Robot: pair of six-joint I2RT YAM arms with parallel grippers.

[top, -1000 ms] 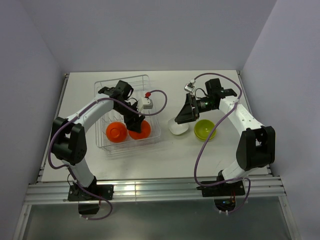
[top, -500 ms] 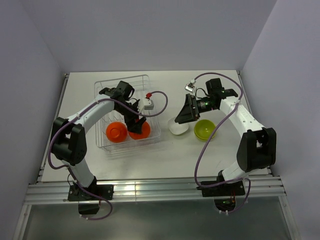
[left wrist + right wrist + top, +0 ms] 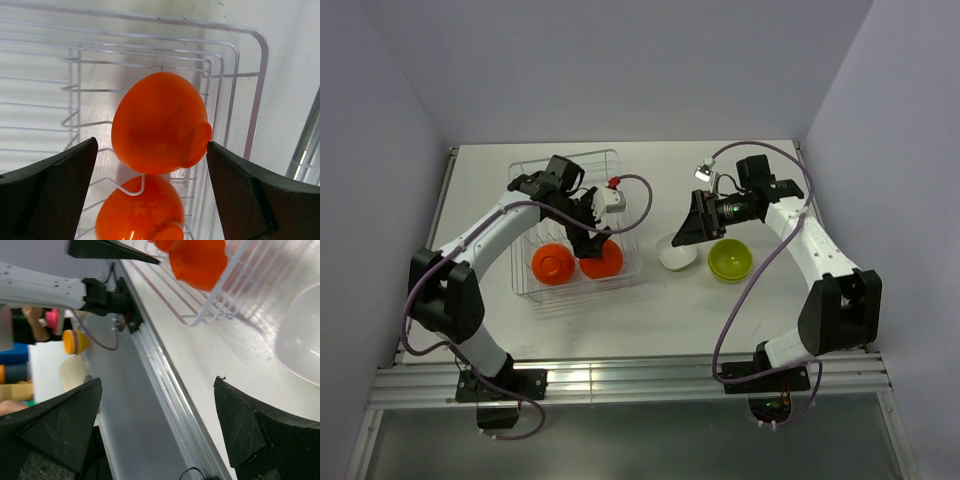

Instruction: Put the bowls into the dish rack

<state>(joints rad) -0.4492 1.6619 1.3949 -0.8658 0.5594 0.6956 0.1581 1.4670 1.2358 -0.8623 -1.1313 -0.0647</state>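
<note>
My left gripper [image 3: 151, 145] has its fingers [image 3: 55, 185] spread wide and is clamped on nothing. Directly between them lies an orange bowl [image 3: 160, 122], tipped on its side on the wires. The right-hand finger sits just beside its foot ring, and I cannot tell whether it touches. A second orange bowl [image 3: 140, 215] rests just beside the first. Around both runs the dish rack [image 3: 260, 75], its corner rail beyond and to the right of the fingers.

My right gripper [image 3: 158, 381] is also spread apart and empty. The white bowl [image 3: 300, 340] lies off to one side of its fingertips, on the table [image 3: 620, 320] just outside the rack. The green bowl [image 3: 730, 260] sits just beside the white one, back toward the wrist side of that hand. I judge two bowls loaded and two left.

What worries me:
- **Left hand:** if I pull it out carelessly, that right-hand finger could hook the tipped bowl's foot and roll it out of its row. It could also snag a wire and drag the light rack.
- **Right hand:** the white bowl looks glossy, so a shallow pinch on its rim could squirt it into the green one.
- **Both arms:** if I bring the white bowl in while the left hand sits over the rack, the arms could collide.
</note>
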